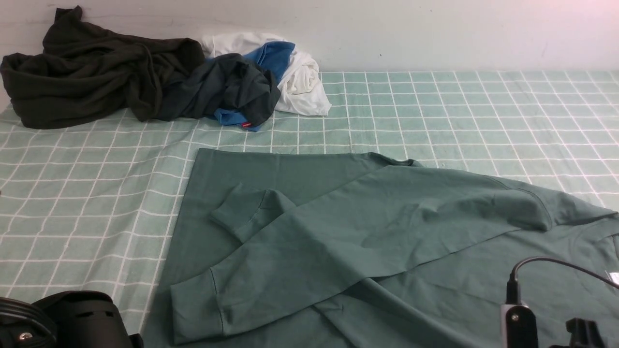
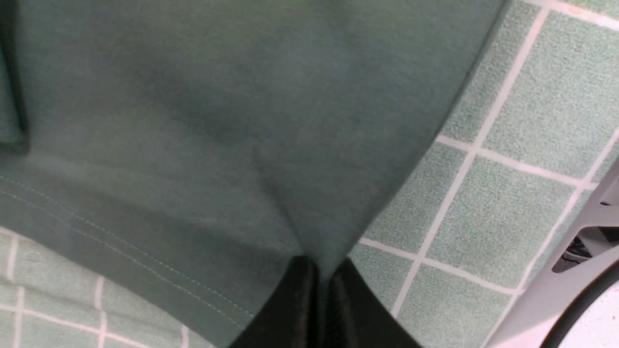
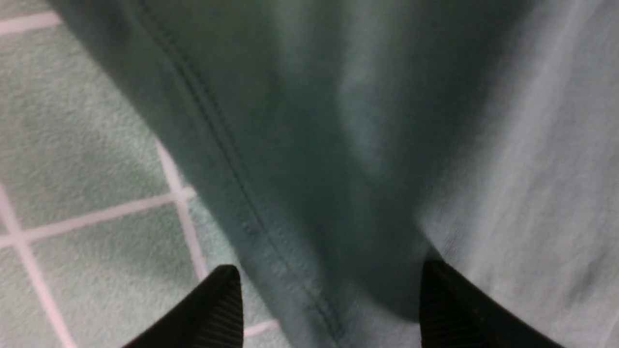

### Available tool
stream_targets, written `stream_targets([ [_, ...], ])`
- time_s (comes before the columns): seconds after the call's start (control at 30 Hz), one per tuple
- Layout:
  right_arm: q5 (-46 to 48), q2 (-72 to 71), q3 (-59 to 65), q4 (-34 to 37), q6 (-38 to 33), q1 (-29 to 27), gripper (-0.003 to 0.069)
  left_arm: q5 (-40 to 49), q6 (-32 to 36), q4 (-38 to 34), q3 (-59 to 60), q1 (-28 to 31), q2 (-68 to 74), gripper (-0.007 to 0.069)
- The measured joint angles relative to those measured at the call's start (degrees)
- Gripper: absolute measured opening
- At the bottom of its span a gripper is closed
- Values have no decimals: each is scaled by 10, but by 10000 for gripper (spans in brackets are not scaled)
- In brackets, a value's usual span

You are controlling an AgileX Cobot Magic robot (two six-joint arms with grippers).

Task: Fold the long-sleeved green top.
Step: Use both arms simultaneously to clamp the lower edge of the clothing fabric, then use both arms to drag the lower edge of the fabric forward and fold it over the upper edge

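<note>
The green long-sleeved top (image 1: 367,227) lies spread over the near half of the checked cloth. One sleeve is laid slantwise across its body, with the cuff (image 1: 196,309) near the front edge, and a second cuff (image 1: 237,215) rests further back. Its print is hidden. In the left wrist view my left gripper (image 2: 320,299) is shut on a pinched corner of the green top (image 2: 217,121) by the stitched hem. In the right wrist view my right gripper (image 3: 331,299) is open, its fingertips (image 3: 225,299) straddling a seamed edge of the top (image 3: 367,145). The front view shows only the arm bodies.
A pile of clothes sits at the back left against the wall: a very dark garment (image 1: 92,72), a dark grey one (image 1: 227,87), blue (image 1: 273,55) and white (image 1: 302,79) pieces. The mint checked cloth (image 1: 72,193) covers the table. A black cable (image 1: 556,263) arcs over the right arm.
</note>
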Motion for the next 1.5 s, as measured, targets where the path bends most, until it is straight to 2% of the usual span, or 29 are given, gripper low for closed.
stream_targets([
  [0.13, -6, 19, 0, -2, 2, 0, 442, -8, 0, 0, 0, 0, 0, 6],
  [0.23, -8, 22, 0, -2, 2, 0, 399, -8, 0, 0, 0, 0, 0, 6],
  [0.4, -10, 24, 0, -4, 2, 0, 171, -9, 0, 0, 0, 0, 0, 6],
  [0.43, -10, 24, 0, -5, 2, 0, 161, -9, 0, 0, 0, 0, 0, 6],
  [0.5, -11, 24, 0, -7, 2, 0, 49, -10, 0, 0, 0, 0, 0, 6],
  [0.57, -10, 24, -2, -7, 2, 0, 18, -10, 0, 0, 0, 0, 0, 6],
  [0.67, 10, 23, -18, -7, 3, 0, 11, -10, -5, 0, 0, 0, 0, 6],
  [0.8, 99, 9, -89, -18, 3, 0, 10, 19, -38, 6, -16, 20, 0, 6],
  [0.9, 148, 8, -164, -34, 2, -7, 10, 44, -42, 21, -60, 70, 0, 6],
  [1.07, 153, 31, -264, -25, -9, -57, 10, 51, -2, 36, -152, 161, 9, 10],
  [1.2, 151, 107, -384, 44, -78, -135, 10, 50, 60, 37, -293, 267, 76, 17],
  [1.27, 151, 152, -435, 78, -115, -165, 10, 50, 78, 34, -361, 299, 118, 17],
  [1.5, 149, 307, -585, 149, -165, -224, 10, 50, 117, 36, -578, 365, 304, 17],
])
